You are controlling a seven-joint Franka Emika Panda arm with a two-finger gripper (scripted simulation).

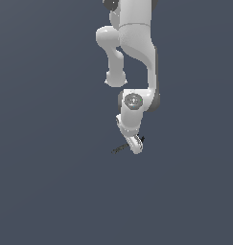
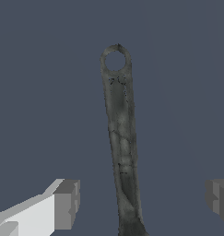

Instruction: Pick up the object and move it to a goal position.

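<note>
Rod head seemingly hidden beneath open claw.

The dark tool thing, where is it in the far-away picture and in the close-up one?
Exterior view: the dark tool is a small thin sliver low in the middle, poking toward the exterior view's left from under the gripper.
Wrist view: it fills the middle as a long grey handle with a ring-shaped hole at its far end, between the two open fingers.
Shared landmark: the gripper, right at the tool in both views.

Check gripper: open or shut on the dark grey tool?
Open. Gripper fingers stand apart either side of the dark grey ring-ended tool, not touching it.
</note>
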